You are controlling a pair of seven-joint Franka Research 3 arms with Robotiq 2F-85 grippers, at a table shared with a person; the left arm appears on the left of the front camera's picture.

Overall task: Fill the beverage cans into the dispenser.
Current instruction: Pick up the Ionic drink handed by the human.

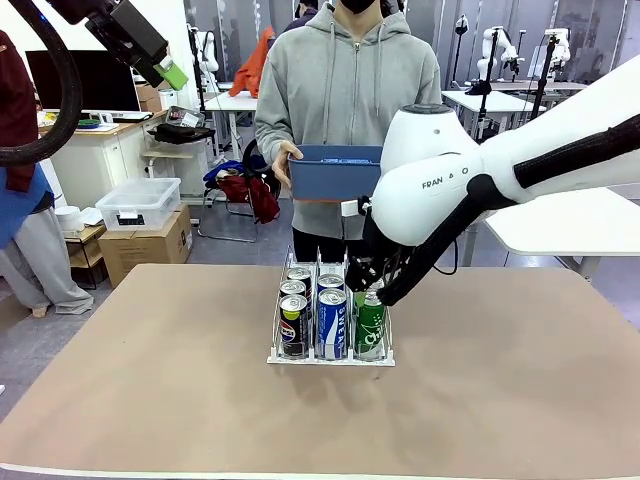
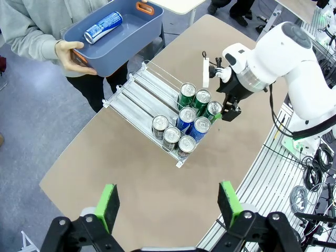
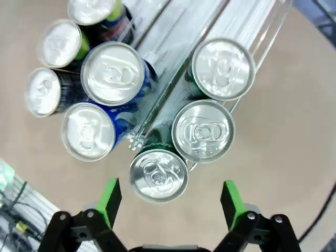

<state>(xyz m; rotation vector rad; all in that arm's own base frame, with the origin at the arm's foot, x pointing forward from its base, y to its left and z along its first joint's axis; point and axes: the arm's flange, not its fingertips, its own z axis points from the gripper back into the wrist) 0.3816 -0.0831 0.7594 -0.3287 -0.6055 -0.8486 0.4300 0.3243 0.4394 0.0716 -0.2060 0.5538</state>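
The dispenser (image 1: 330, 358) stands mid-desk, nearer the far edge. It holds eight beverage cans (image 2: 186, 114), packed touching at its robot-side end: three black in one outer lane, two blue-and-white in the middle and three green in the other outer lane. The task looks nearly done. One blue-and-white can (image 2: 103, 27) lies on its side in the blue bin (image 2: 113, 52), which the person's hand (image 2: 68, 52) holds beyond the far edge. The middle lane, one can short, seems its place.

The right tool (image 3: 170, 202) hangs just above the front green can (image 3: 158, 175), jaws spread wide, pads clear of it on both sides, gripping nothing. The left tool (image 2: 168, 202) is open and empty too, high above the desk on the robot's left, well apart from the rack.

The far halves of the lanes are bare, so loading from the person's end looks free. Thin dividers (image 1: 318, 262) leave little slack beside each can. The desk (image 1: 150, 380) around the rack is bare, with wide margins to every edge but the far one.
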